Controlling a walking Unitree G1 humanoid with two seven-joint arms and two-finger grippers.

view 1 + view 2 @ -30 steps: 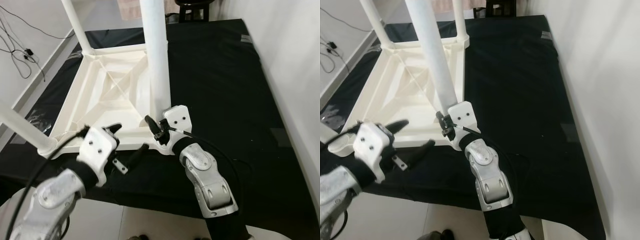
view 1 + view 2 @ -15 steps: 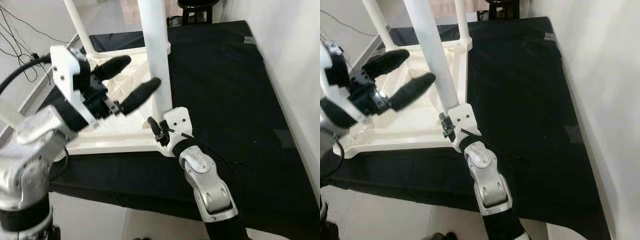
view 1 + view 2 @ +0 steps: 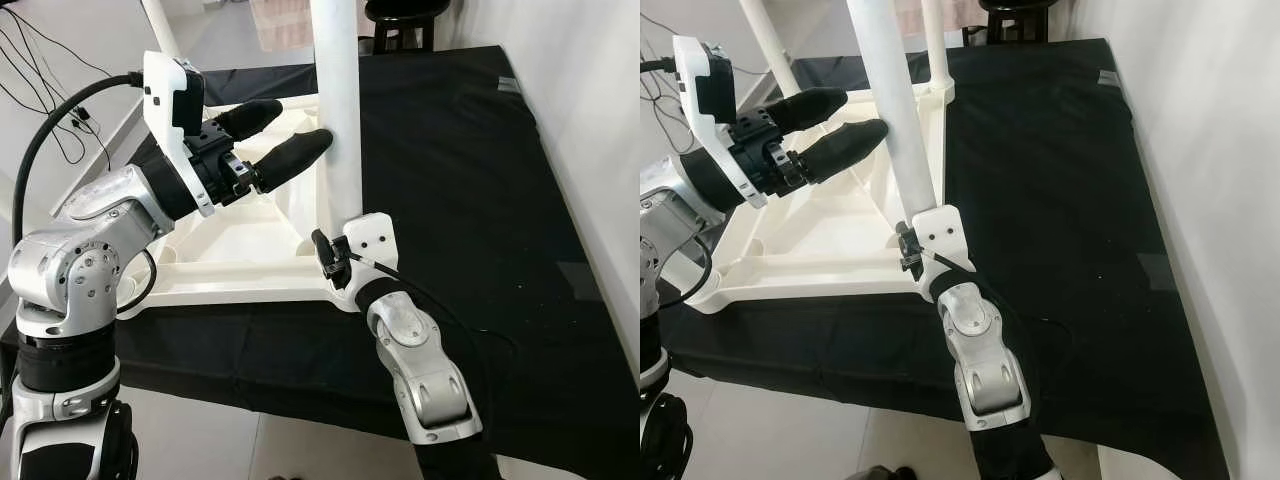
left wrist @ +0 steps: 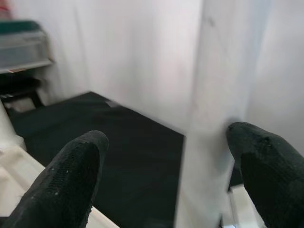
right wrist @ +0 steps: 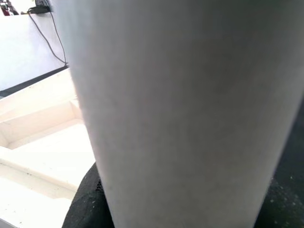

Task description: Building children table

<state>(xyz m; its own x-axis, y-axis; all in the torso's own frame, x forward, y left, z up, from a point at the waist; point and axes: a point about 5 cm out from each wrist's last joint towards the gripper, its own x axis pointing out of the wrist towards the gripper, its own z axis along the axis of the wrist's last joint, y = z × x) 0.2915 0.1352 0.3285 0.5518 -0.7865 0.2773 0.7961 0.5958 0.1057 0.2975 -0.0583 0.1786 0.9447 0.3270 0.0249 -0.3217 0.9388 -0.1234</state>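
Note:
The white table top (image 3: pixel 240 250) lies upside down on a black mat (image 3: pixel 460 170), with white legs standing up from its corners. My right gripper (image 3: pixel 333 258) is at the foot of the near right leg (image 3: pixel 337 120), shut on it; in the right wrist view the leg (image 5: pixel 180 95) runs between the black fingers (image 5: pixel 85 209). My left gripper (image 3: pixel 298 125) is raised and open beside the same leg, halfway up. In the left wrist view the leg (image 4: pixel 218 95) stands between the two fingertips (image 4: pixel 71 175), close against one of them.
Other legs rise at the far corners (image 3: pixel 160 25) (image 3: pixel 932 40). A dark stool (image 3: pixel 400 15) stands behind the mat. Cables (image 3: pixel 40 60) hang against the wall at the left. A white wall (image 3: pixel 600 120) runs along the right. Tiled floor (image 3: pixel 200 430) lies below the mat's front edge.
My left arm has risen from the table top's front edge to halfway up the near right leg, fingers still open. The right gripper has stayed at the leg's foot.

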